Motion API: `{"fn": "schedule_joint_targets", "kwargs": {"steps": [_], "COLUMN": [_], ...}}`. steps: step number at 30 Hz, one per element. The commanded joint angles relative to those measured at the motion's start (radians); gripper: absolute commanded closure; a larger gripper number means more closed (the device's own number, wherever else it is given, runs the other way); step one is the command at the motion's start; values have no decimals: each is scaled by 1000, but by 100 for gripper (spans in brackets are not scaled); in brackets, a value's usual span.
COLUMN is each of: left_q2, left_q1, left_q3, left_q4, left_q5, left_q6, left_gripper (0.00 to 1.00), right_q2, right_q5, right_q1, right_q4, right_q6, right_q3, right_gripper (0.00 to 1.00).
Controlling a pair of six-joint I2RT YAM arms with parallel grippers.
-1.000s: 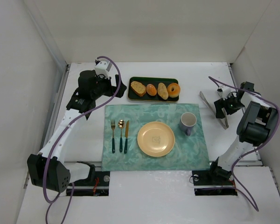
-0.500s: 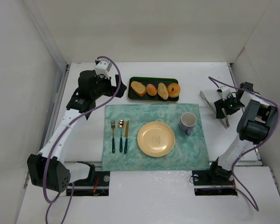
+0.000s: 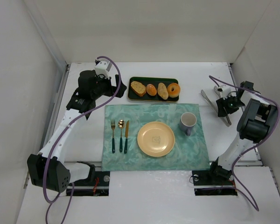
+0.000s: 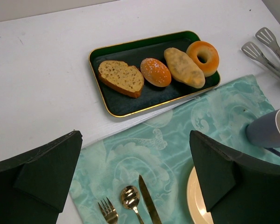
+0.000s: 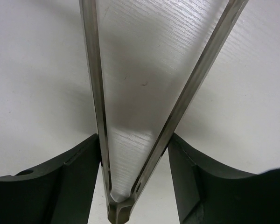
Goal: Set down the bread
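Bread [image 4: 203, 56], the ring w/ the hole, sits at the right end of the dark tray [image 4: 126, 100] on the far side of the counter [image 3: 196, 74], against the long roll [image 4: 184, 67]. Plate [image 3: 156, 139] on the placemat [image 3: 130, 158], nearer, is bare and prob. the target.

Right tool [image 5: 134, 145] is down at the right edge of the counter, closed around the tongs [image 5: 94, 84] just above the hinge. Each finger [image 5: 77, 161] touches a tong arm, and the arms spread in a wide V. How firm the squeeze is, can't tell. Left tool [image 4: 135, 140] hangs open just left of the tray, holding nothing.

Step in hand, I'd say: picking up the tongs. To do it well:
- Keep the tongs centred betw. the fingers so they don't twist.
- Squeeze enough to hold, not so much the tips shut early.
- Lift straight off the counter before swinging left, and pass clear of the mug [image 3: 188, 122].
- Come at the bread from above, tips either side of the ring, w/o nudging the roll.
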Motion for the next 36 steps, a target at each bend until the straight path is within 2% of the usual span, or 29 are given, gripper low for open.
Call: {"fn": "schedule_joint_targets", "kwargs": {"steps": [1,9,20,24,28,33,36], "left_q2": [-36,-36,-36,-36,-45,-45,-45], "left_q1": [-3,-3,-3,-3,-3,-3,-3], "left_q3": [39,39,39,39,39,39,39], "left_q4": [35,35,35,35,35,35,35], "left_q5": [13,13,13,22,22,13,13], "left_q6": [-7,-7,-7,-7,-7,-7,-7], "left_gripper": [0,0,0,0,0,0,0], "right_q2": [21,-69,-264,-316,-383,-394,-394], "right_q5": [-59,-148,-329,-352,-343,-329,-329], "right_q1": [-4,-4,9,74,174,294,325], "right_q4": [-33,-43,-52,-61,3,51,51], "right_q6": [-5,30,188,221,296,348,372], "right_q3": [13,24,120,131,88,79,101], "right_gripper": [37,39,39,39,40,40,40]}}
